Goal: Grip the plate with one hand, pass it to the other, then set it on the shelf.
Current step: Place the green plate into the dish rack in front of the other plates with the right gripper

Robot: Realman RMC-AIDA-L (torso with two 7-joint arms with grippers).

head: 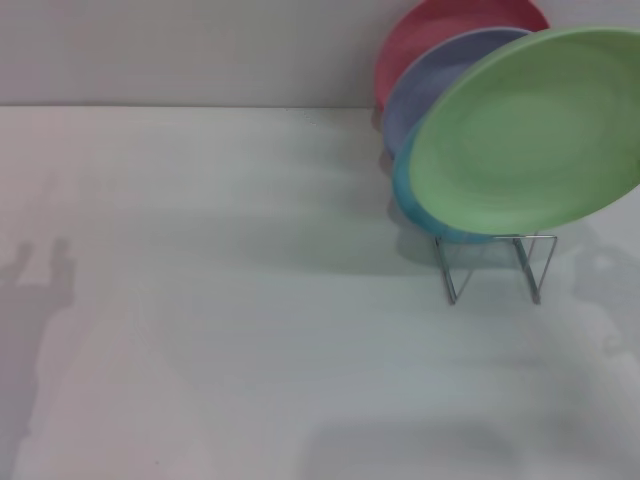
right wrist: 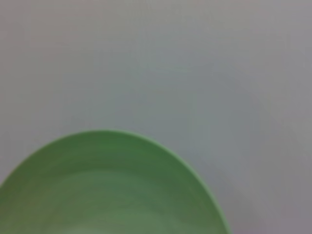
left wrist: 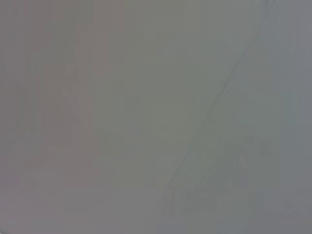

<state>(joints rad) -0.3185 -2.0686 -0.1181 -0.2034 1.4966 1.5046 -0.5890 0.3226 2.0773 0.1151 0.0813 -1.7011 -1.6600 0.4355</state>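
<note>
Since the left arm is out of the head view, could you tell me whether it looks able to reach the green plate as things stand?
Probably yes. The green plate is tilted above the wire shelf on the robot's right, in front of the other plates, and the table to its left shows nothing in the way. The left arm's own position cannot be seen.

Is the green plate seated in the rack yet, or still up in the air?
Cannot tell for sure. The green plate is held tilted on edge over the wire rack, in front of the blue plate; its lower rim hides any contact.

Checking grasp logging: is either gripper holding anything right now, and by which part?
Yes, the right gripper holds the green plate by its rim. The green plate is tilted over the wire rack; its right edge runs out of the head view.
</note>
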